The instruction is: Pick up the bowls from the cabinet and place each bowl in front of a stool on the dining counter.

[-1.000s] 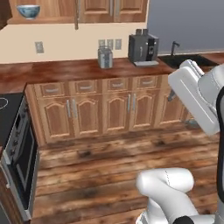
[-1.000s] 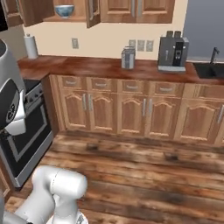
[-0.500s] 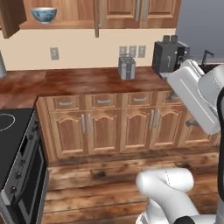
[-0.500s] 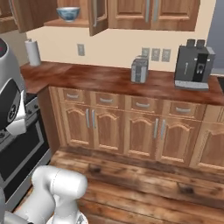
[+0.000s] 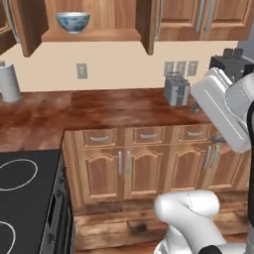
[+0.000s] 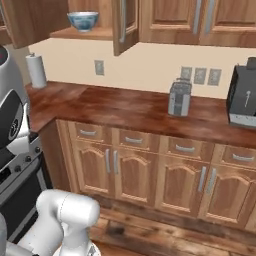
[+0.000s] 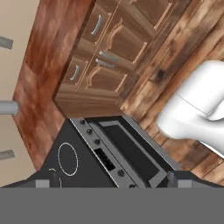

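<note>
Jaws stand wide apart with nothing between them, the gripper [image 7: 111,181] looking down over the black stove [image 7: 109,153] and the wood floor. Up in the open cabinet [image 5: 94,34], the white bowl with blue pattern [image 5: 72,21] sits upright near the left end of its shelf, close to the front edge. On the wall counter [image 5: 114,106] below, a toaster [image 5: 176,89] stands toward the back edge and a paper towel roll [image 5: 9,82] at the left end.

I saw a toaster [image 5: 177,89] and paper towel roll [image 5: 9,82] sitting well apart on the wall counter [image 5: 114,109], with a black stove [image 5: 25,188] at its left end.
</note>
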Tool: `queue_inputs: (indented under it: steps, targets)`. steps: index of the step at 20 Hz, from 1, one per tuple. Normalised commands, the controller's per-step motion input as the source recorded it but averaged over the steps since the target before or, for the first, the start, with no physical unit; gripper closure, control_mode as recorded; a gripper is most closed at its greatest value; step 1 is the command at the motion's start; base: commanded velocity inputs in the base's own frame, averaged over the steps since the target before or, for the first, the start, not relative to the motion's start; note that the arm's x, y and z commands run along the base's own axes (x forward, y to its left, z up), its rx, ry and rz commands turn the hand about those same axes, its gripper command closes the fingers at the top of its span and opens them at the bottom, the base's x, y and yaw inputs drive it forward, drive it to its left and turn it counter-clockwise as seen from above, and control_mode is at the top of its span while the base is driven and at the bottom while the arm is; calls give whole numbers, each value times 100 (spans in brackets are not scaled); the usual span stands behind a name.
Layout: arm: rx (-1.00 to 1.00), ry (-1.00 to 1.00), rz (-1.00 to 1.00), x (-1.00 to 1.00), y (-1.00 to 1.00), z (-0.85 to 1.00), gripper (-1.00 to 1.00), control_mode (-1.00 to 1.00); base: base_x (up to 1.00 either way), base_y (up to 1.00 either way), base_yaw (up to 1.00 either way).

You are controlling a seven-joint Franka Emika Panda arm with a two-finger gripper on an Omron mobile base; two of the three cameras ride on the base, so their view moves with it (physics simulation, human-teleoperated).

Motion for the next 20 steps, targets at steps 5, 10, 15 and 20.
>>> queue_inputs:
  steps: [5,10,15,20]
  targets:
    - [0,0,0,0,0,0,-100,100,100,49,0]
    - [0,0,0,0,0,0,-100,100,100,31,0]
    - [0,0,0,0,0,0,-100,100,100,4,0]
    - [0,0,0,0,0,0,-100,100,87,19,0]
